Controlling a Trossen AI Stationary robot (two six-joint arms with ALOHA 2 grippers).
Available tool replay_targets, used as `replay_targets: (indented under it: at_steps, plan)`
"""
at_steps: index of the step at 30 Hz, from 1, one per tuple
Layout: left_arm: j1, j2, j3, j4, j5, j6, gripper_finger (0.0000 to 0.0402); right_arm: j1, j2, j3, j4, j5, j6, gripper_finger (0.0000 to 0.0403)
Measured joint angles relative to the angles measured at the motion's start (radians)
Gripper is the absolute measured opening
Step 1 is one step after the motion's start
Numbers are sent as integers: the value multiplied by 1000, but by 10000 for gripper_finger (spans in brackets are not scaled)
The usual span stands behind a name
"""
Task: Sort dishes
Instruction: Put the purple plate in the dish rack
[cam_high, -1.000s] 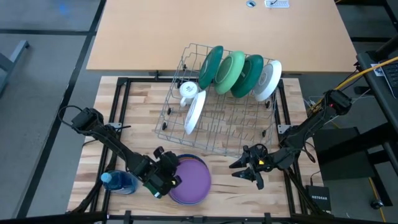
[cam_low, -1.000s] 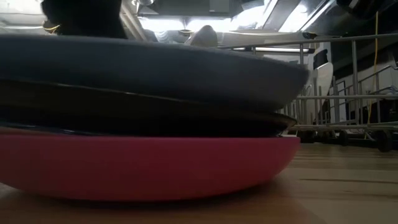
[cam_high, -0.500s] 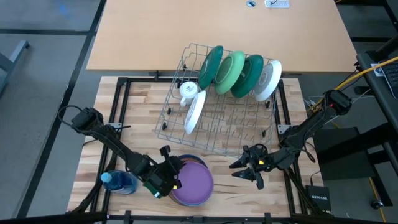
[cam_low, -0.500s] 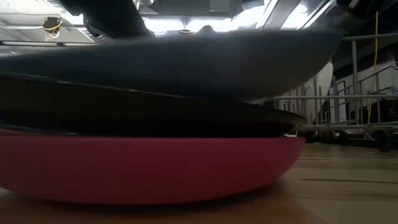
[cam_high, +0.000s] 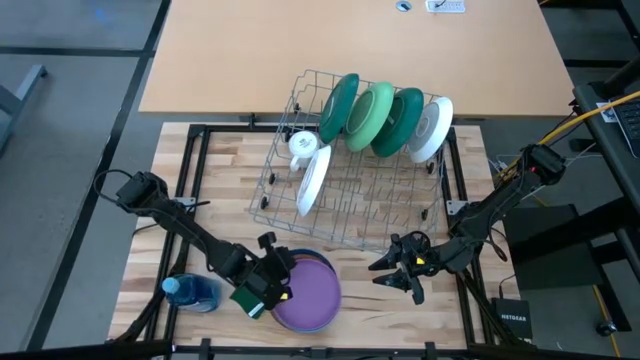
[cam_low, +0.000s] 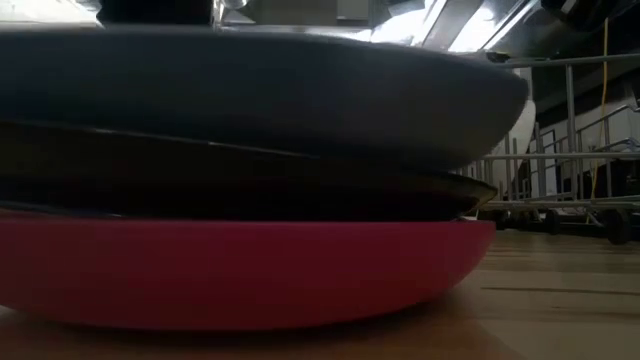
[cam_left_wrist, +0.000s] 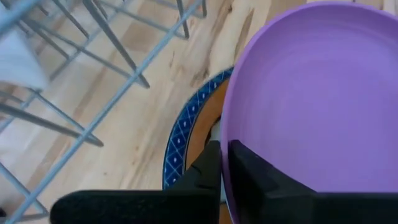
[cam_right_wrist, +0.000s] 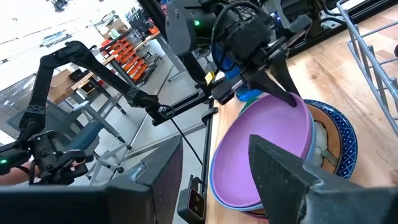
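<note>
Since the earlier frame the purple plate (cam_high: 305, 292) had shifted slightly on the stack at the lower centre, its rim pinched narrowly by the left gripper (cam_high: 272, 292). Lower right, the right gripper (cam_high: 395, 278) hung half open, seemingly empty, beside the rack (cam_high: 352, 215).

A robot lab or workshop: more robot arms (cam_right_wrist: 56, 81) stand on metal frames, shelves hold orange boxes (cam_right_wrist: 127, 46), and cables (cam_high: 610, 105) run beside the worktop (cam_high: 180, 200).
</note>
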Motion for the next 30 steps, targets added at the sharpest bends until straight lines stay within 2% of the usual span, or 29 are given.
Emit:
replay_targets:
  at_steps: [7,19,24,30]
  plan:
    - [9,1,0,-23,35,-38,36,0,0,0,0,0,0,186]
    - [9,1,0,-36,33,-53,14,0,0,0,-8,0,0,186]
    - [2,1,0,5,-57,-40,5,0,0,0,-10,0,0,186]
    - [-9,1,0,59,-108,24,3,0,0,0,-9,0,0,186]
